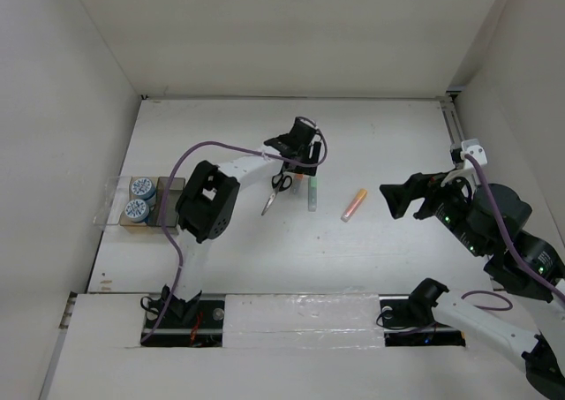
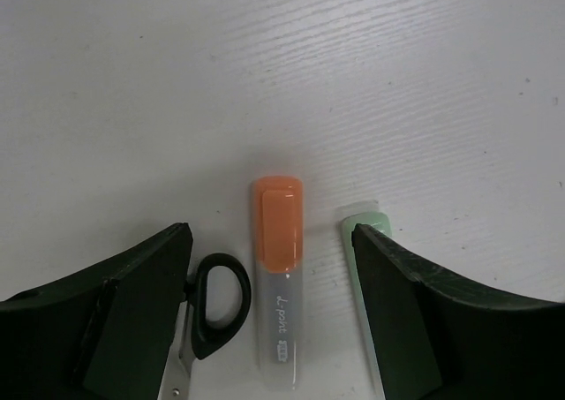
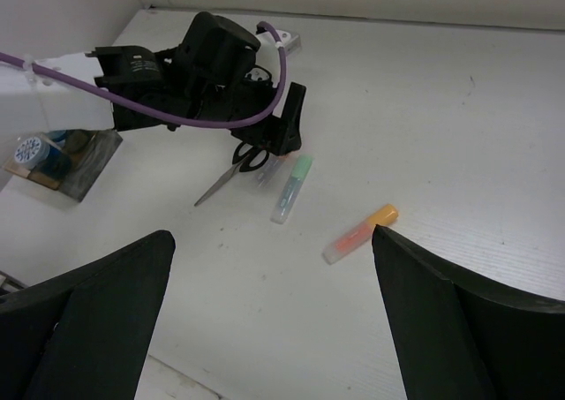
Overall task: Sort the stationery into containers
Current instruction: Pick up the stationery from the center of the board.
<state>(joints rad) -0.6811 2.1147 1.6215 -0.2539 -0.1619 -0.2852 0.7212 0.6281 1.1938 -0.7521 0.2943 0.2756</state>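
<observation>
My left gripper (image 1: pixel 294 166) is open and low over the table. In the left wrist view its fingers straddle the orange-capped grey pen (image 2: pixel 278 281). The black-handled scissors (image 2: pixel 216 303) lie just inside the left finger, and the green-capped pen (image 2: pixel 360 228) lies under the right finger. From above, the scissors (image 1: pixel 280 189) and green-capped pen (image 1: pixel 312 192) lie side by side. The orange-pink highlighter (image 1: pixel 354 204) lies alone to their right. Two blue-and-white rolls (image 1: pixel 139 198) sit in the clear bin, with the smoky dark bin against it. My right gripper (image 1: pixel 402 197) is open and empty, raised right of the highlighter (image 3: pixel 357 235).
White walls close in the table at the back and both sides. A white raised strip (image 1: pixel 291 310) runs along the near edge over the arm bases. The left arm's purple cable (image 1: pixel 190 157) loops above the bins.
</observation>
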